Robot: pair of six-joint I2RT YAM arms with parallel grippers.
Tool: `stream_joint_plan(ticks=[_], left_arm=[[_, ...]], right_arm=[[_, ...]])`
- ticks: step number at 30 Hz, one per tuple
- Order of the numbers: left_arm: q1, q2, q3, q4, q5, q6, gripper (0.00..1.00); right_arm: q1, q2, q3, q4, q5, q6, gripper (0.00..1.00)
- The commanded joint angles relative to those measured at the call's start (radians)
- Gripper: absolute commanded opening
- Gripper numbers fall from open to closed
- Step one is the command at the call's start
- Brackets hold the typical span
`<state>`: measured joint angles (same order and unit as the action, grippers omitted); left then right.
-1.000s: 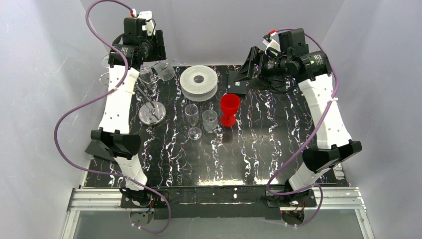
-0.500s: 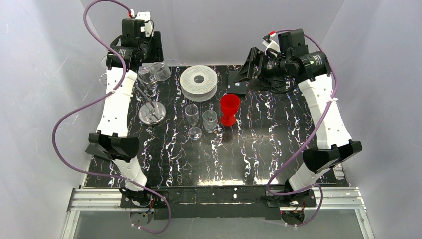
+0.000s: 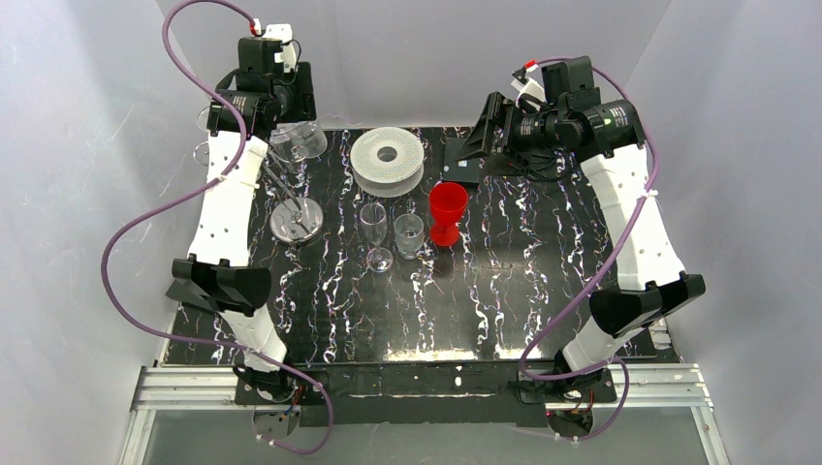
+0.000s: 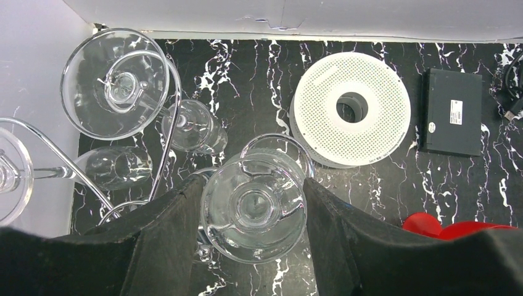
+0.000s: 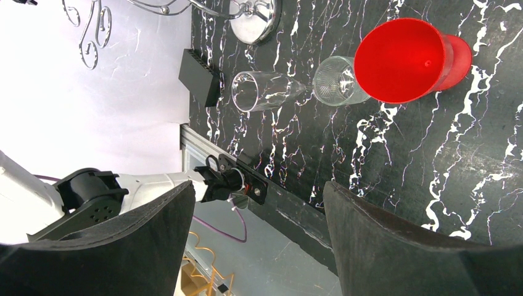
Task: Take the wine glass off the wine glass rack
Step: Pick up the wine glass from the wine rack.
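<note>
The black marbled table (image 3: 543,291) carries the whole job, and the work sits at its ten o'clock corner. There the wine glass rack (image 3: 296,221) stands on its chrome disc base, wire arms rising under the left arm.

The left gripper (image 4: 253,185) hangs over the rack, pointing down. Its jaws are about half open and pressed against both sides of one upturned wine glass (image 4: 253,213), whose round foot faces the wrist camera. So the grasp looks made.

The removal does not look finished. A wire loop of the rack shows at the foot's twelve o'clock, touching or just beside it, and whether the stem has left that loop cannot be told. The glass is in the air at the rack, not on the table. What is left, by my reading, is to draw it out of the loop, carry it off and set it down.

The right gripper (image 5: 259,188) hovers near one o'clock, jaws wide apart and holding nothing.

Two more glasses (image 4: 114,83) hang to the gripped one's left. Mid-table, a white perforated spool (image 3: 387,160), a red goblet (image 3: 448,208), a clear flute (image 3: 375,232) and a small tumbler (image 3: 408,232) stand apart from the rack.
</note>
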<state>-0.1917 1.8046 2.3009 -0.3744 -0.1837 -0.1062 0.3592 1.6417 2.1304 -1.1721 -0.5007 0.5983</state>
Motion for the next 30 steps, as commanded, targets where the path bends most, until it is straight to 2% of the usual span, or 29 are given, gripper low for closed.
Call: stream_joint_plan(ticks=[1,30], left_arm=[[0.001,-0.075,0.011,0.028,-0.04,0.015,0.11],[0.047,-0.04,0.028,0.04,-0.046,0.005,0.1]], right_arm=[[-0.005,-0.031,0.0,0.025,-0.016,-0.005,0.83],[-0.005,-0.008,0.014,0.018,-0.01,-0.007,0.83]])
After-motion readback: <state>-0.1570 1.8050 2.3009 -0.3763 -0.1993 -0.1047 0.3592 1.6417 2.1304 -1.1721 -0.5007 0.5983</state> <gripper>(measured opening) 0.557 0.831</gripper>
